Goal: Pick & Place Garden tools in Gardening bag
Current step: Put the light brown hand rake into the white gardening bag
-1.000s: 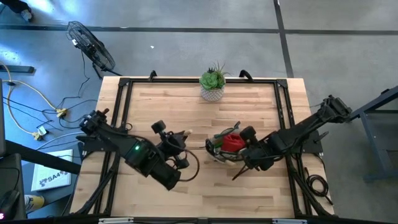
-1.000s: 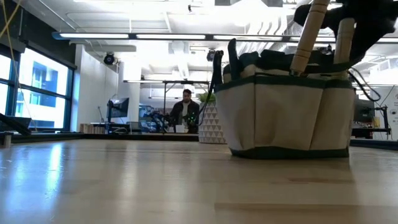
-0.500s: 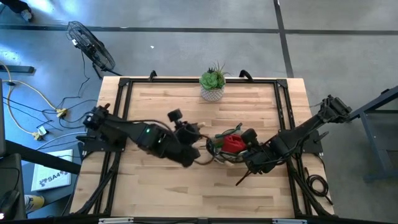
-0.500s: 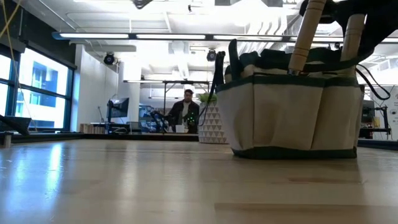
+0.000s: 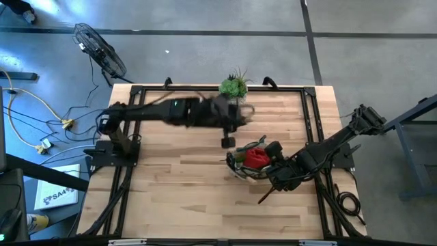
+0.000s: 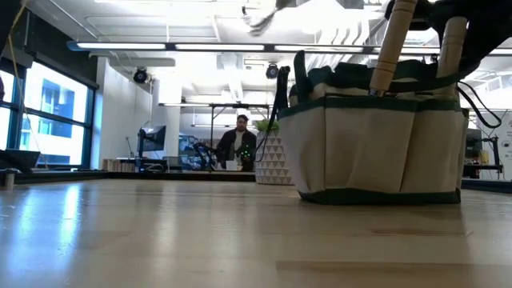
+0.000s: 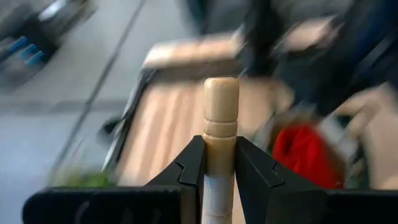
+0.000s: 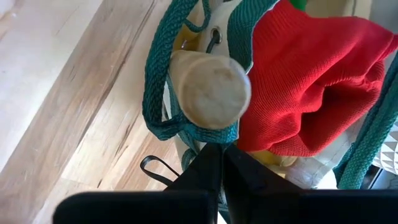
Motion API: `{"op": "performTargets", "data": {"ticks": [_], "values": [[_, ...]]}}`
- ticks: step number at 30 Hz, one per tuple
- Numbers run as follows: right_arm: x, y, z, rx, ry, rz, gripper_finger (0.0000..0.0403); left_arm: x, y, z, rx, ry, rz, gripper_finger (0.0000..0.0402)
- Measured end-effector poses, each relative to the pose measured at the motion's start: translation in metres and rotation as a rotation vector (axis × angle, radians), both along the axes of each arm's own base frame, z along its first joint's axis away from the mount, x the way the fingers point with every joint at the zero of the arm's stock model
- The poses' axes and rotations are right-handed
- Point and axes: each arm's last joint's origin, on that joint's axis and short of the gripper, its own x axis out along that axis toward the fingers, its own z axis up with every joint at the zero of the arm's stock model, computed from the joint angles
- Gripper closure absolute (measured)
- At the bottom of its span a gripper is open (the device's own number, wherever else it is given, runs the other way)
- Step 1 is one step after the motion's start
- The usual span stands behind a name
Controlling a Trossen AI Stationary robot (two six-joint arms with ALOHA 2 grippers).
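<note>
left gripper is clamped on a wooden-handled trowel, stiff and light, best held mid-handle; right gripper is closed on the rim of the soft gardening bag.

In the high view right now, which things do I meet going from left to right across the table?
left gripper holding a wooden-handled tool → gardening bag with the red item inside → right gripper, shut on the rim of the bag.
</note>
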Motion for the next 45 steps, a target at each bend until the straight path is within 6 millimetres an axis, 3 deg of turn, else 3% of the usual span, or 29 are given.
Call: {"op": "performTargets", "data": {"ticks": [5,8,13,17,20,27,31,40,45], "values": [[0.000,0.000,0.000,0.008,-0.006,-0.023,0.0400,0.016,0.041,0.009,-0.049,-0.156,-0.254,0.0349],[0.000,0.000,0.000,0.013,-0.012,-0.038,0.0400,0.027,0.068,-0.006,-0.087,-0.144,-0.316,0.0349],[0.000,0.001,0.000,0.017,-0.016,-0.043,0.0400,0.040,0.105,-0.055,-0.196,-0.070,-0.394,0.0349],[-0.001,0.001,0.000,0.013,-0.008,-0.050,0.0400,0.045,0.112,-0.103,-0.261,-0.073,-0.421,0.0349],[-0.004,0.001,0.000,-0.002,0.005,-0.055,0.0400,0.043,0.109,-0.129,-0.313,-0.111,-0.467,0.0349],[-0.007,0.001,0.000,-0.042,0.002,-0.059,0.0400,0.038,0.101,-0.159,-0.369,-0.216,-0.568,0.0349],[-0.005,-0.003,0.000,-0.055,0.006,-0.069,0.0400,0.037,0.090,-0.166,-0.430,-0.264,-0.618,0.0349],[0.001,-0.015,0.000,-0.064,0.015,-0.097,0.0400,0.043,0.036,-0.167,-0.443,-0.247,-0.767,0.0349],[0.005,-0.023,0.000,-0.069,0.021,-0.111,0.0400,0.043,0.022,-0.167,-0.469,-0.236,-0.790,0.0349]]}}
